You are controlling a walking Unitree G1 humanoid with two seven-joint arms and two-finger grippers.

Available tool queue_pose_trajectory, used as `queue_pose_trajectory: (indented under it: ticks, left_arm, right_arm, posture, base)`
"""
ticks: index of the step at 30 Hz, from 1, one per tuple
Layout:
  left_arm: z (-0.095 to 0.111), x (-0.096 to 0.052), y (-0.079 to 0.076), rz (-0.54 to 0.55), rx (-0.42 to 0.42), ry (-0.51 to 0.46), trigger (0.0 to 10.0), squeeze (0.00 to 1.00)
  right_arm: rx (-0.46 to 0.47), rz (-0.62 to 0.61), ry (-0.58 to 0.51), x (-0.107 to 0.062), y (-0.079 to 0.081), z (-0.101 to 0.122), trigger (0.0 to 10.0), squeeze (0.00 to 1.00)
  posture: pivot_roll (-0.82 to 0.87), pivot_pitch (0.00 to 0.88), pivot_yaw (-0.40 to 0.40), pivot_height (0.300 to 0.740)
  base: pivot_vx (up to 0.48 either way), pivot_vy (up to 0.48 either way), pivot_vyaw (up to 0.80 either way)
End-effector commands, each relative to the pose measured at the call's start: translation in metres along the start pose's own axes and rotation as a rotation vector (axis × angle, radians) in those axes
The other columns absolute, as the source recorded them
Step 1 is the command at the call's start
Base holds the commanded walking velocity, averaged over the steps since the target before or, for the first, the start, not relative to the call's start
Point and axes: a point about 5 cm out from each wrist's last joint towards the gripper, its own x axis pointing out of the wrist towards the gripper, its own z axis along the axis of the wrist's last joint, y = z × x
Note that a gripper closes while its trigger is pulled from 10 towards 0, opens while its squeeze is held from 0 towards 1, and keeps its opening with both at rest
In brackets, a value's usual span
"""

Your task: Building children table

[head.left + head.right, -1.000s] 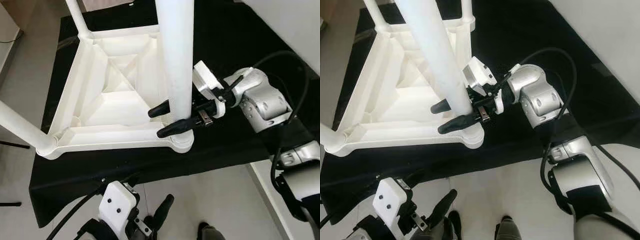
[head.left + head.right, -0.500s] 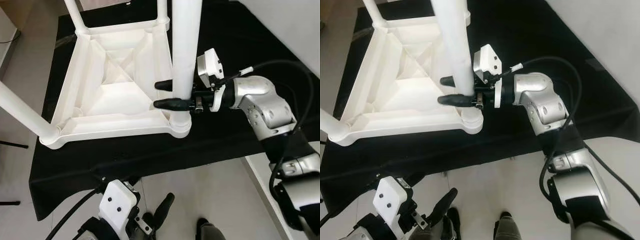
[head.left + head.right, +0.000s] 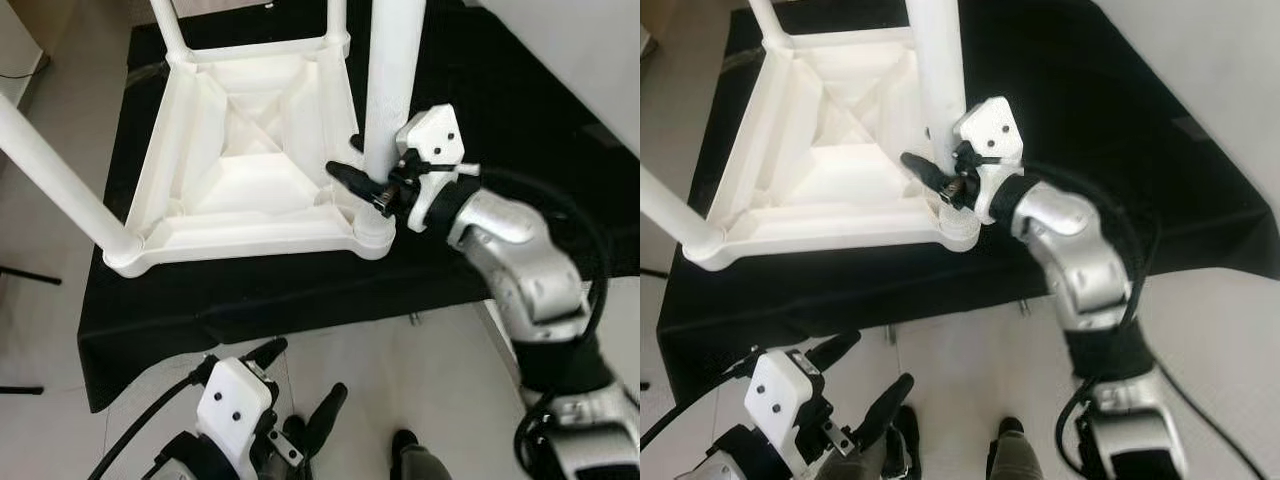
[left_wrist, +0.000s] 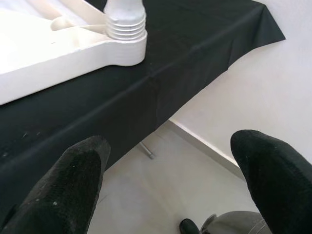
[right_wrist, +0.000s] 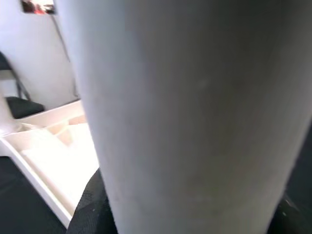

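A white plastic children's table [image 3: 250,160] lies upside down on the black-covered desk [image 3: 300,300], its ribbed underside up and round legs rising from the corners, reaching close to the desk's near edge. The right tool [image 3: 372,172] is clamped on the leg [image 3: 392,90] in the table's near right corner socket, just above its base. The left tool [image 4: 170,180] hangs below the desk's near edge, fingers spread and holding nothing.

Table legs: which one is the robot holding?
The near right-corner leg: the right gripper is clamped round it just above its socket. The other legs, near left, far left and far right, stand untouched.
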Motion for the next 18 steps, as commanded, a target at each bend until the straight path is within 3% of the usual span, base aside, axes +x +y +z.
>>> queue_pose_trajectory:
  ticks: [1, 4, 12, 18]
  left_arm:
    - [-0.006, -0.002, 0.002, 0.009, -0.003, 0.030, 10.0, 0.00]
    - [-0.006, -0.001, 0.002, 0.009, -0.004, 0.029, 10.0, 0.00]
    - [-0.007, 0.001, 0.002, 0.012, -0.005, 0.026, 10.0, 0.00]
    - [-0.007, 0.001, 0.001, 0.015, -0.006, 0.024, 10.0, 0.00]
  right_arm:
    - [0.100, -0.036, 0.274, -0.007, 0.020, -0.052, 10.0, 0.00]
    - [0.120, -0.062, 0.272, -0.004, 0.035, -0.051, 10.0, 0.00]
    - [0.137, -0.133, 0.253, 0.004, 0.030, -0.044, 10.0, 0.00]
    - [0.173, -0.102, 0.200, 0.007, 0.036, -0.037, 10.0, 0.00]
  posture:
    - [0.00, 0.363, 0.079, 0.740]
    - [0.00, 0.361, 0.079, 0.740]
    - [-0.01, 0.359, 0.072, 0.740]
    - [-0.01, 0.357, 0.070, 0.740]
  base:
    - [0.000, 0.000, 0.00]
    - [0.000, 0.000, 0.00]
    - [0.000, 0.000, 0.00]
    - [0.000, 0.000, 0.00]
